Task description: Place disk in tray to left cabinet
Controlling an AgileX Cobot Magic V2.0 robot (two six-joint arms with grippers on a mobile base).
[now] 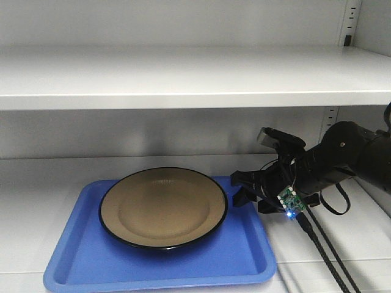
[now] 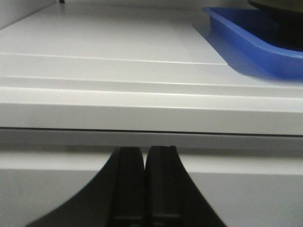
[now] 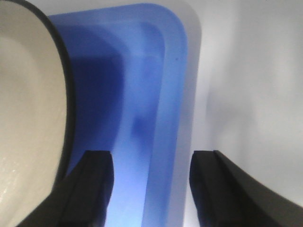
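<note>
Right gripper [image 3: 150, 189] hangs spread over the tray's [image 1: 79, 262] right rim, its 2 fingers [image 3: 92, 189] straddling the rim without gripping it. Left gripper [image 2: 143, 189] is pressed together, empty, just outside the shelf's [image 2: 94, 61] front edge. On the blue tray, toward its back, inside the left cabinet [image 1: 183, 76], sits the disk [image 1: 163, 206].

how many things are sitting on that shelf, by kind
disk: 1
tray: 1
Total: 2, both on a shelf of the left cabinet, the disk lying in the tray. The right gripper is open at the tray's right rim and holds nothing; the left gripper is shut, in front of the shelf edge.
</note>
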